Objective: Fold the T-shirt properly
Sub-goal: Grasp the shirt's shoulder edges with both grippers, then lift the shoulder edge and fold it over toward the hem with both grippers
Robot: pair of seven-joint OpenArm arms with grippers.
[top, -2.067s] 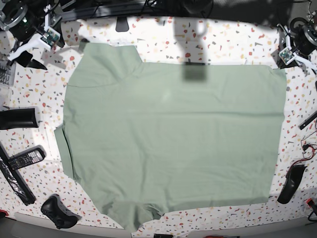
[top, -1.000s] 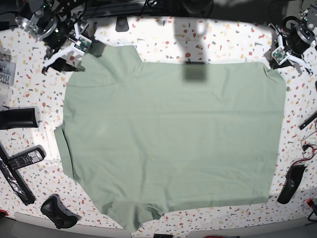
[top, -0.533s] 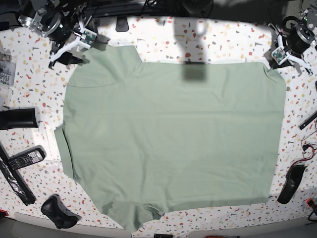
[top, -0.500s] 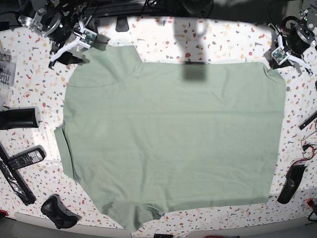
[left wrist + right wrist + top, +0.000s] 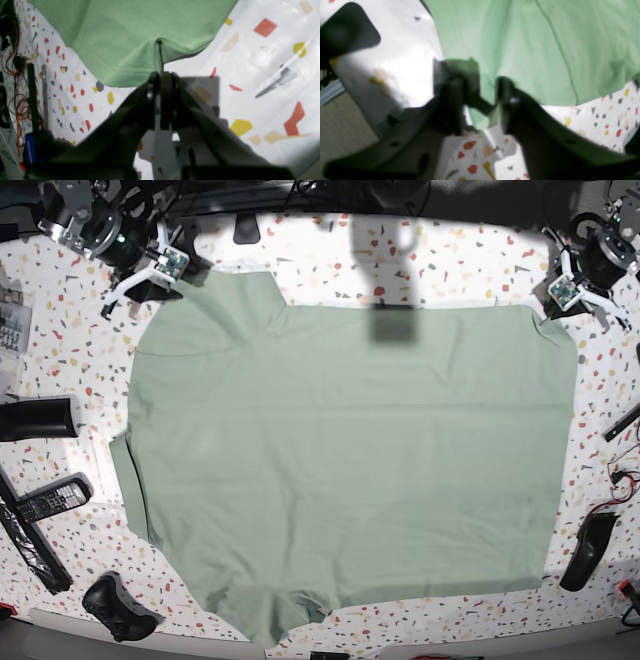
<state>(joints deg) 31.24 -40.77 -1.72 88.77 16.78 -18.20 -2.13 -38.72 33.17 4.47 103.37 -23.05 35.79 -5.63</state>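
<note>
The pale green T-shirt [image 5: 350, 450] lies spread flat over most of the speckled table [image 5: 420, 255]. My left gripper [image 5: 548, 308] is at the shirt's far right corner. In the left wrist view the left gripper [image 5: 161, 76] is shut on the shirt's hem [image 5: 130, 30], and the cloth puckers just beyond the tips. My right gripper [image 5: 170, 288] is at the shirt's far left corner. In the right wrist view the right gripper [image 5: 478, 100] is open, with its fingers [image 5: 507, 105] standing on either side of the shirt's edge [image 5: 532, 45].
A black cylinder [image 5: 38, 418], a remote [image 5: 45, 500], a black strip [image 5: 30, 545] and a game controller [image 5: 118, 608] lie along the left edge. A black oblong object [image 5: 588, 550] and red cables [image 5: 625, 480] lie at the right edge.
My right gripper has moved right, onto the shirt's far left corner. My left gripper reached the far right corner earlier and has held still for the last second.
</note>
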